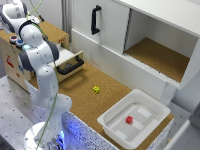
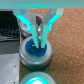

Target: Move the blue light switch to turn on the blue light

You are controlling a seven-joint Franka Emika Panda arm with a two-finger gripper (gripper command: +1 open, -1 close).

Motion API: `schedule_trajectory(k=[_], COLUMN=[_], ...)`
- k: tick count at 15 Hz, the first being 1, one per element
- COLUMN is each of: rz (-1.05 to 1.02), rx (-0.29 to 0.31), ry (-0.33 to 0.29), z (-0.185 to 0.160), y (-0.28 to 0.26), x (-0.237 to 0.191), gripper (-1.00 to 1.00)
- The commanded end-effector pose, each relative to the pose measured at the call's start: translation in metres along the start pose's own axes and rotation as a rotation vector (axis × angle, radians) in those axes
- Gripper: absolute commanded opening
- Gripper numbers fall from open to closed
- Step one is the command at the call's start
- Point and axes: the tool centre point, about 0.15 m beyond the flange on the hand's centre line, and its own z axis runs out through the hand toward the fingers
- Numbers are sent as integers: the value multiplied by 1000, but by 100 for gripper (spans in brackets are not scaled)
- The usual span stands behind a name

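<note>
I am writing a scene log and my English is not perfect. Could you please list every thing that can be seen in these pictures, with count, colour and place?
blue light: one, blue cap with pale rim, directly under the gripper in the wrist view
second round lamp: one, greenish glow, beside the blue light
yellow block: one, yellow, on the cork counter
red block: one, red, inside the white bin
white bin: one, white, at the counter's near edge
drawer: one, white with black handle, pulled open
cabinet door: one, white with black handle, slid aside, compartment open
wooden box: one, tan, at the exterior view's left
gripper: one, fingers close together over the blue light
robot arm: one, white
</note>
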Motion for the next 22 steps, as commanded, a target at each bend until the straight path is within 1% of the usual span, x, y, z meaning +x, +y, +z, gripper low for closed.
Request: schedule_trajectory(k=[1,4,5,6,7,9,10,11,12,22], rz=[-15,-14,-21,-6,21,97,149,195,215,215], rx=[30,55,55,36,2,-68,-83,-59,8,8], ry=[-107,-121,-123,-109,-88,-32,9,35,27,27], z=[25,38,40,32,16,-31,-52,-65,-72,-72], y=[-7,-15,-18,-15,-9,6,14,20,22,22], x=[23,24,26,28,29,24,19,14,11,11], gripper=[-100,-100,-100,-100,-100,-100,-100,-100,100,100])
